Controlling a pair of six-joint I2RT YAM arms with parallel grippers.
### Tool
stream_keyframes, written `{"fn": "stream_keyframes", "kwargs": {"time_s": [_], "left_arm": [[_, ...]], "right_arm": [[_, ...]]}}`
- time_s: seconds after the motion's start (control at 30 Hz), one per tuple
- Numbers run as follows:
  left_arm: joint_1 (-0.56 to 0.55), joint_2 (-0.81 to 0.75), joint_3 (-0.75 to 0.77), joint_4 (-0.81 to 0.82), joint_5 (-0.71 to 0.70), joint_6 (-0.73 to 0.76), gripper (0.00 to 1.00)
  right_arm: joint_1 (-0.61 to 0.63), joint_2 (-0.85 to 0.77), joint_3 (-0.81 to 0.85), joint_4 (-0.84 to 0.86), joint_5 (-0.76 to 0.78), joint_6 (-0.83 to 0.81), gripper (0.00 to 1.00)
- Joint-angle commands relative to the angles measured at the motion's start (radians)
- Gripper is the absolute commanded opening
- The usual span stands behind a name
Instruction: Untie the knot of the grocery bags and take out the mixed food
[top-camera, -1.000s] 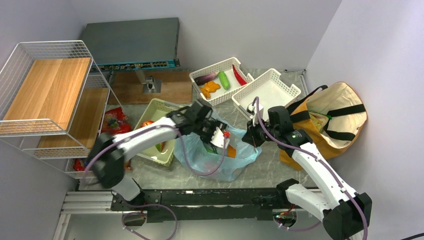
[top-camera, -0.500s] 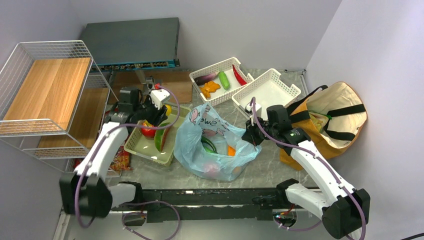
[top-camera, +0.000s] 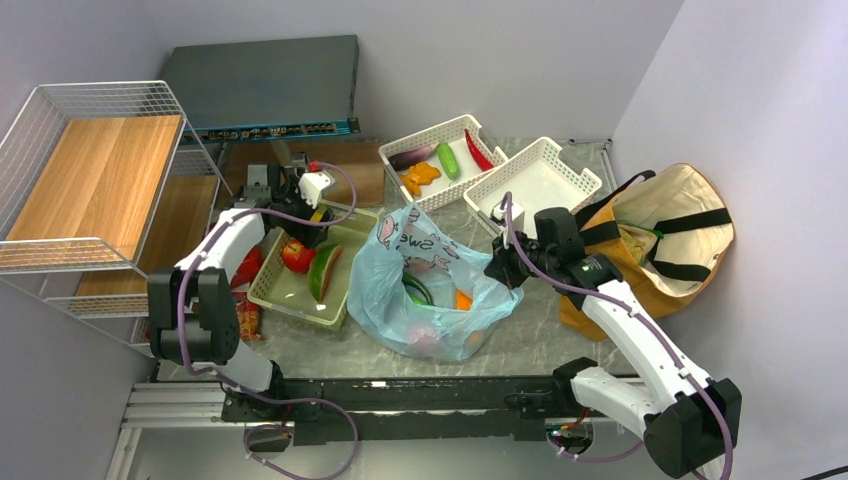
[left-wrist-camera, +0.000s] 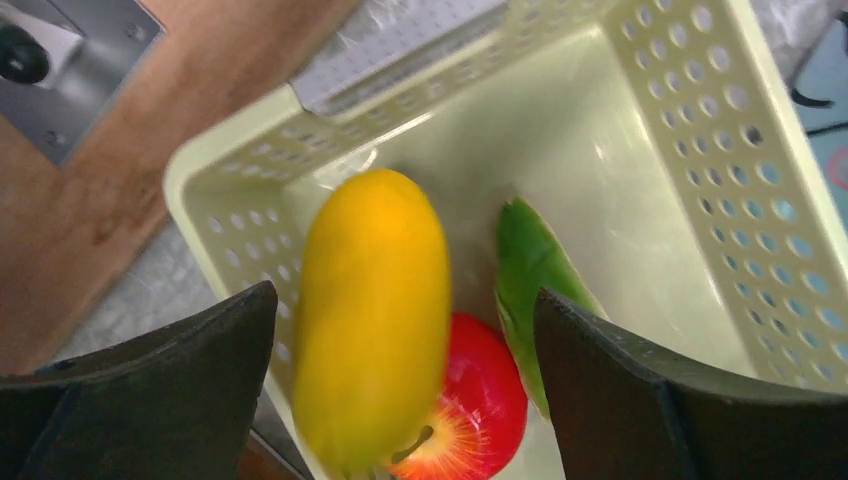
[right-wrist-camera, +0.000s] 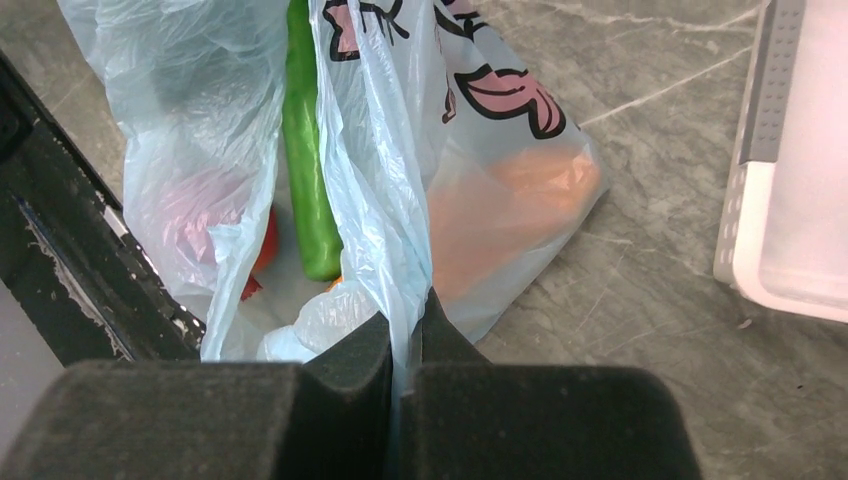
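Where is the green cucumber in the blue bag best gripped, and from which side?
Probably the cucumber at mid-length, jaws across its narrow width, coming down through the open top of the blue bag: it lies long and uncovered, the right pincer pinching the plastic aside.

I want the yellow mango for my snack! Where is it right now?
In the left wrist view, the yellow mango sits in the pale green basket on the left, under the open left hand, beside the red apple.
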Motion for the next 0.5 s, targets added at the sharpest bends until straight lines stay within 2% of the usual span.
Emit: {"fn": "stream_keyframes", "kwargs": {"time_s": [0.0,0.1,0.17,0.23,0.3,0.37,0.4,0.47], "left_arm": [[0.006,-0.105,0.028,-0.128,0.106,0.062,0.99],[0.004,-0.246,0.049,-0.182,0.261,0.069,1.0],[-0.033,-0.367,0.036,-0.139,0.349,0.072,0.99],[-0.167,-0.462,0.032,-0.17,0.358,0.169,0.98],[-0.358,-0.493,0.034,-0.236,0.317,0.279,0.89],[-0.525,-0.457,0.04,-0.286,0.267,0.327,0.79],[-0.619,-0.419,0.041,-0.29,0.229,0.33,0.77],[-0.723,-0.323,0.046,-0.296,0.139,0.357,0.84]], "right_arm": [[-0.002,-0.007,0.062,0.048,0.01,0.005,0.0],[-0.002,-0.001,0.069,0.058,0.01,0.021,0.0],[-0.002,0.002,0.073,0.062,0.002,0.032,0.0],[-0.002,0.005,0.069,0.065,-0.006,0.037,0.0],[-0.001,0.006,0.059,0.067,-0.02,0.037,0.0],[0.001,0.009,0.05,0.064,-0.029,0.033,0.0],[0.001,0.011,0.045,0.061,-0.032,0.029,0.0],[0.001,0.009,0.038,0.051,-0.032,0.018,0.0]]}}
